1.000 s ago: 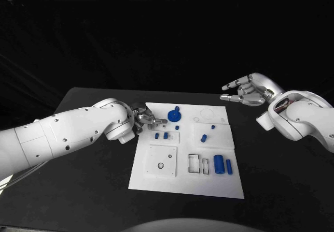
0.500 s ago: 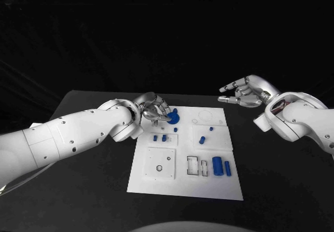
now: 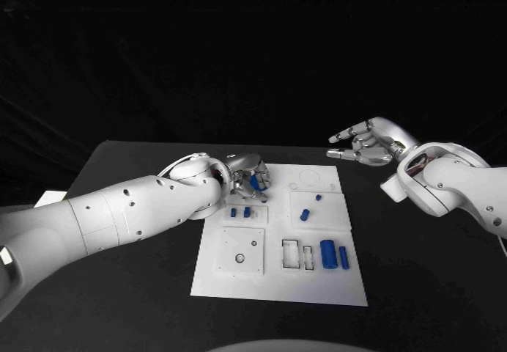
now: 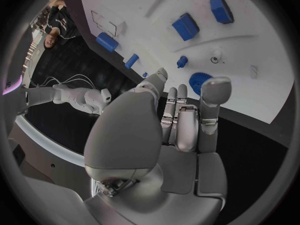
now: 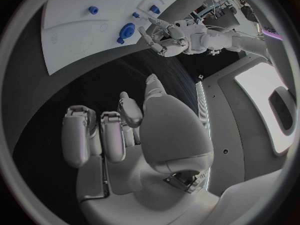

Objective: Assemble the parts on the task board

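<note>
L hand hovered open, empty, over blue gear on task board, prob. lining up grasp; R hand open, parked clear.

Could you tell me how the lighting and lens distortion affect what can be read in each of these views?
Head view: dark surroundings, the white task board bright and its blue parts crisp; the left hand covers the gear. Left wrist view: fisheye bends the board's edges, and the blue gear is half hidden by fingers. Right wrist view: the right hand looms large and the board curves at the rim.
</note>
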You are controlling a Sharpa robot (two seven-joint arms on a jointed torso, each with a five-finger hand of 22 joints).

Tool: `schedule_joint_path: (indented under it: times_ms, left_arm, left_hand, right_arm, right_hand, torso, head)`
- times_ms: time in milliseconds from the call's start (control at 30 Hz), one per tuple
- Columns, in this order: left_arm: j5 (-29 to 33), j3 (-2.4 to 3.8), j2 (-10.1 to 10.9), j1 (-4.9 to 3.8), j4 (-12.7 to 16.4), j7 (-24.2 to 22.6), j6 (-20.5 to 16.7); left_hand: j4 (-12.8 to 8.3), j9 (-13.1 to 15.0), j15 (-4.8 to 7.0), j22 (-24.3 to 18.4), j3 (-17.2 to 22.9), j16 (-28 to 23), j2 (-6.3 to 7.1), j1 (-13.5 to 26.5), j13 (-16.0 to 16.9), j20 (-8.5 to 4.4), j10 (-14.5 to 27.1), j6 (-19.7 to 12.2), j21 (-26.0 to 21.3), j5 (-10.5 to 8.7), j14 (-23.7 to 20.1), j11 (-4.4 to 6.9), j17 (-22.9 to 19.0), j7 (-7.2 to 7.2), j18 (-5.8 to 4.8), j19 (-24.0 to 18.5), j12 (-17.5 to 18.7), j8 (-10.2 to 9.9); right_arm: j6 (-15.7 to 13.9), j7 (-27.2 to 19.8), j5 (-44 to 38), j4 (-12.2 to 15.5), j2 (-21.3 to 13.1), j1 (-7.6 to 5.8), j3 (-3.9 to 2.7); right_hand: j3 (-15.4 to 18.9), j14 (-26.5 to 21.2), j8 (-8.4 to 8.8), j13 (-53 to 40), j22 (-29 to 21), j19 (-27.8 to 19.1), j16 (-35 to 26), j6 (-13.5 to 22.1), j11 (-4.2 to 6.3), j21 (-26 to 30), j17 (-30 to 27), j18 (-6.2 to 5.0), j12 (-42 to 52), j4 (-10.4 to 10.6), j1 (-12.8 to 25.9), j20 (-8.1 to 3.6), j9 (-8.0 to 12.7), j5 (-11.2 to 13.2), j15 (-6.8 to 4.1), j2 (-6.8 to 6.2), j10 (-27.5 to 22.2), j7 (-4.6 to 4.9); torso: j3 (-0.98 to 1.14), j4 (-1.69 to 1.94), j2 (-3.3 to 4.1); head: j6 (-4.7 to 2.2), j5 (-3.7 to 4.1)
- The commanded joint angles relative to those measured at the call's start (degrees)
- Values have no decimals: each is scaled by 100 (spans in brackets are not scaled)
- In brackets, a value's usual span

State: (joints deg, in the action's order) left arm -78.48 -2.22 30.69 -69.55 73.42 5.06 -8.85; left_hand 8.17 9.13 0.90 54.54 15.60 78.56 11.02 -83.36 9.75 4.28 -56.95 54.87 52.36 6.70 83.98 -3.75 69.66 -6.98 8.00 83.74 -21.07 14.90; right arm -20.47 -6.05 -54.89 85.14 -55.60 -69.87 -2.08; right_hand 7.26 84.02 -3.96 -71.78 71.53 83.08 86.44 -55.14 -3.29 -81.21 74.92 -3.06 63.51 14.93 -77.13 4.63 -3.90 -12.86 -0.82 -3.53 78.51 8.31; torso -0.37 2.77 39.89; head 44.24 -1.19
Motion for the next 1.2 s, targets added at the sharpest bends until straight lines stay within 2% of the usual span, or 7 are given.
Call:
schedule_joint_path:
  times_ms: [33, 267, 500, 667, 933, 1200]
  left_arm:
    - [-655, 1, -71, 4, -44, 183, 451]
    - [-761, 1, -199, 16, -152, 278, 522]
    - [-791, 1, -287, 59, -244, 324, 470]
    - [-883, 0, -348, 112, -305, 286, 389]
    - [-905, 0, -414, 167, -372, 302, 414]
    - [-907, 0, -439, 183, -378, 332, 500]
  left_hand:
    - [11, -34, 50, 106, 39, -50, 12, 52, -72, -21, -91, 91, 116, -28, 218, 8, -104, 8, -75, 106, 59, -53]
    - [4, -90, 51, 196, 111, -62, -25, 42, -196, -31, -225, 213, 212, -24, 223, 6, -187, 4, -95, 152, 164, -130]
    - [-22, -145, 47, 193, 242, -41, -80, -3, -314, -33, -321, 291, 201, -19, 229, -1, -210, -5, -94, 160, 288, -216]
    - [-59, -191, 41, 193, 410, -33, -124, -54, -418, -31, -374, 336, 190, -31, 224, -9, -241, -12, -93, 153, 406, -294]
    - [-83, -226, 39, 198, 566, -20, -138, -40, -509, -28, -467, 414, 182, -53, 220, -10, -268, -13, -92, 148, 499, -352]
    - [-133, -252, 58, 234, 748, 9, -156, -16, -573, -36, -646, 545, 207, -59, 220, 16, -281, 4, -92, 152, 567, -391]
  right_arm:
    - [65, -38, -19, 2, 11, 5, -1]
    - [68, -41, -19, 2, 26, 6, -1]
    - [75, -43, -19, 3, 30, 7, -1]
    - [83, -43, -19, 0, 31, 7, -1]
    - [94, -43, -19, 6, 32, 7, -1]
    - [105, -46, -18, 6, 38, 7, -1]
  right_hand:
    - [19, 442, 7, 4, -5, -39, -36, -13, 1, 40, 843, -69, -30, -19, -17, 9, 1, -21, -30, 46, -21, 4]
    - [19, 442, 7, 4, -5, -39, -36, -13, 1, 40, 843, -69, -30, -19, -17, 9, 1, -21, -30, 46, -21, 4]
    - [19, 442, 7, 4, -5, -39, -36, -13, 1, 40, 843, -69, -30, -19, -17, 9, 1, -21, -30, 46, -21, 4]
    - [19, 442, 7, 4, -5, -39, -36, -13, 1, 40, 843, -69, -30, -19, -17, 9, 1, -21, -30, 46, -21, 4]
    - [19, 442, 7, 4, -5, -39, -36, -13, 1, 40, 843, -69, -30, -19, -17, 9, 1, -21, -30, 46, -21, 4]
    - [18, 443, 7, 3, 1, -37, -34, -13, 1, 38, 848, -68, -24, -29, -26, 9, 1, -22, -30, 57, -20, 4]
  torso:
    - [0, 6, -1]
    - [-1, 2, 1]
    - [3, -2, 0]
    - [2, 11, -7]
    - [3, 7, -6]
    - [1, 8, -8]
  head:
    - [4, 16]
    - [10, 11]
    - [17, 25]
    - [25, 41]
    - [32, 41]
    - [32, 41]
